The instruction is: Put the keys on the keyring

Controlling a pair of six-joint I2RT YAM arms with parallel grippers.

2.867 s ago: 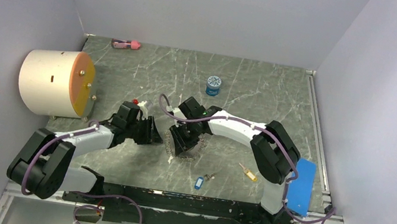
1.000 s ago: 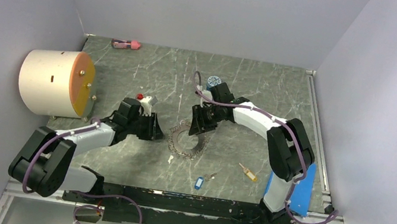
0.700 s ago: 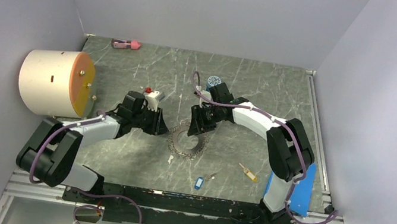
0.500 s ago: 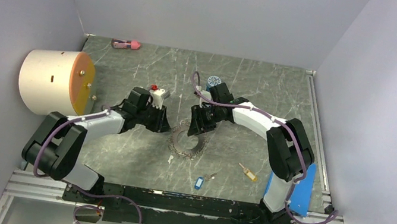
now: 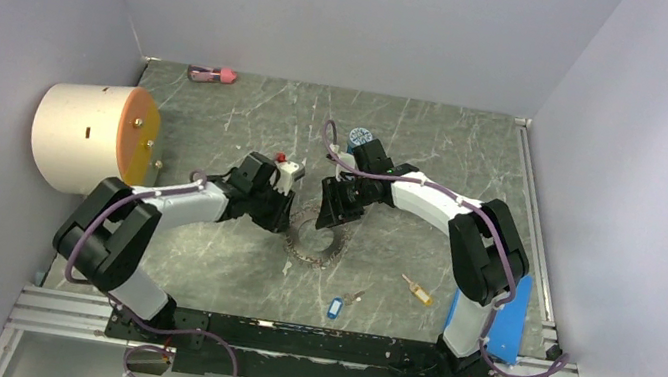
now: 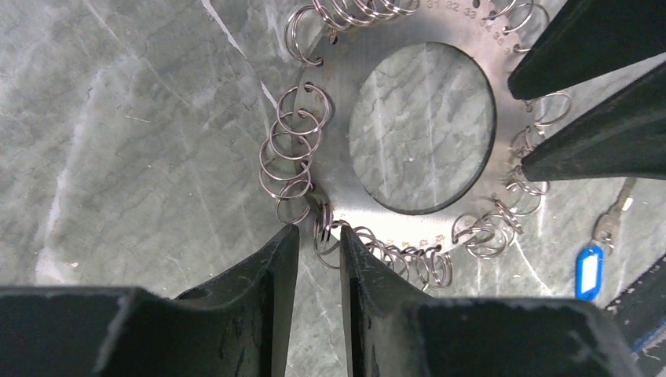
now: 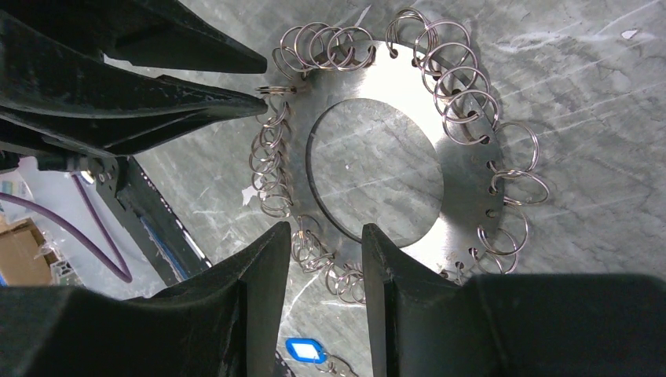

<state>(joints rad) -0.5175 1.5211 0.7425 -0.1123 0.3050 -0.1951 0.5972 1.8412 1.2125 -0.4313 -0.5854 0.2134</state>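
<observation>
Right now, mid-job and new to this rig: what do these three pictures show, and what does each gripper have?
Two robot arms, each ending in a two-finger gripper, work on a marbled table. The wide picture looks down from above and behind them; the other two come from a camera on each wrist, aimed past that arm's own tip. Between the arms lies the keyring, a flat metal disc with a big hole, fringed with small split rings. The left gripper has one small ring between its tips; the right gripper straddles the disc's edge. Whether either truly clamps, I cannot tell. The blue-tagged key and the yellow key lie loose nearer the bases.
</observation>
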